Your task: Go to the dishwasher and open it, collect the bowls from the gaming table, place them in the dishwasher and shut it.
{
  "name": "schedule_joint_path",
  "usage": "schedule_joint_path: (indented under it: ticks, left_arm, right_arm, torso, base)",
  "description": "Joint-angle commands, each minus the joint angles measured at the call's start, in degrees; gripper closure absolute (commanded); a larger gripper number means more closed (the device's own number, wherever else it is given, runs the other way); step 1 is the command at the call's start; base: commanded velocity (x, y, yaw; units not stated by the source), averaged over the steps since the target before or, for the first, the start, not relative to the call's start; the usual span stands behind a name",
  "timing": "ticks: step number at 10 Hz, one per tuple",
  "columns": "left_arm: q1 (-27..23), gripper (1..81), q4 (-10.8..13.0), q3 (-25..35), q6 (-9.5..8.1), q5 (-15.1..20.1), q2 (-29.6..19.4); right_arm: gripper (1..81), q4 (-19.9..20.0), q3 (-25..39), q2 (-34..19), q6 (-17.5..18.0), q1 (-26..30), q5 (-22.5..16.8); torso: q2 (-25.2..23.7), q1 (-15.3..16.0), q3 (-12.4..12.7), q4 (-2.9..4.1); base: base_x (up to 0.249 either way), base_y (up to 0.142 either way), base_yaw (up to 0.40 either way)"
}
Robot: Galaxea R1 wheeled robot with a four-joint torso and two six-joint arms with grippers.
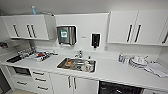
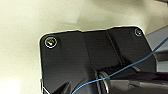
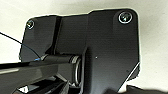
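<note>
A small office kitchen: white wall cupboards (image 1: 27, 26) with dark bar handles run above a long white countertop (image 1: 112, 71) that spans the room. At the countertop's left end lie a dark tray (image 1: 13, 59) and a clutter of small utensils (image 1: 40, 55). Near the middle, a stainless-steel sink (image 1: 77, 65) holds some crockery, with a chrome tap (image 1: 79, 53) behind it, and a steel paper-towel dispenser (image 1: 66, 35) and a black soap dispenser (image 1: 95, 40) hang on the wall above. Towards the right end stand a stack of white plates (image 1: 138, 62) and some papers (image 1: 157, 68).

The dishwasher (image 1: 120, 88) sits under the countertop's front edge, right of the white double-door base cabinet (image 1: 72, 83). What I can see of it is its black front, so it looks to me still shut, though the door itself is cut off below. No coloured bowls are on this countertop.

I cannot tell how either end effector stands, nor whether it holds anything; both wrist views give dark robot plate against a pale floor.

To do this step well, I'd square the base to that black front, stay clear of the door's swing, and confirm it is fully down before leaving.
</note>
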Motion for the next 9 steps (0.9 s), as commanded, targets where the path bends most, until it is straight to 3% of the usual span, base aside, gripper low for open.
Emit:
schedule_joint_path:
  ticks: [1,9]
  left_arm:
    - [-2.39,1.0,-0.13,-0.08,-0.11,2.55,-0.36]
    - [-2.65,1.0,-0.04,-0.33,0.07,2.55,-0.62]
  right_arm:
    - [1.0,0.37,0.25,0.3,-0.05,2.27,-2.74]
    - [1.0,0.46,0.16,0.3,-0.05,2.61,-2.82]
  torso:
    - [0.0,0.0,0.0,0.0]
    - [0.0,-0.02,0.0,0.0]
  base:
    - [0.0,0.0,0.363]
    - [0.0,0.0,0.366]
